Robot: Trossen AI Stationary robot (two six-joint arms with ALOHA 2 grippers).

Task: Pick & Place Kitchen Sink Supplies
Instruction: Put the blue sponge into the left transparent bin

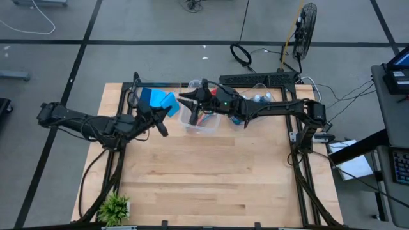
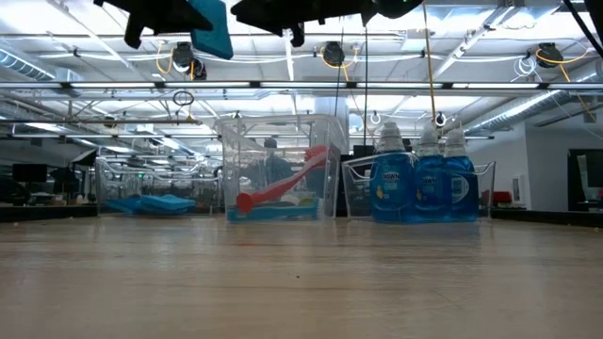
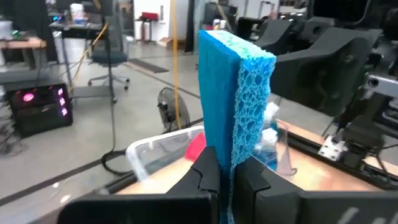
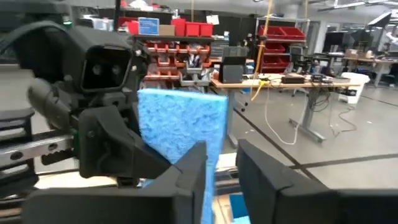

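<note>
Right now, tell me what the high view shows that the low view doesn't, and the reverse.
Only the high view: the small green plant at the table's near left corner, and both arms whole, meeting over the far bins.

Only the low view: the red brush leaning inside the middle bin, and the labelled bottles of blue liquid side by side.

Both: the blue sponge held aloft in the left hand, and spare sponges in the left bin.
</note>
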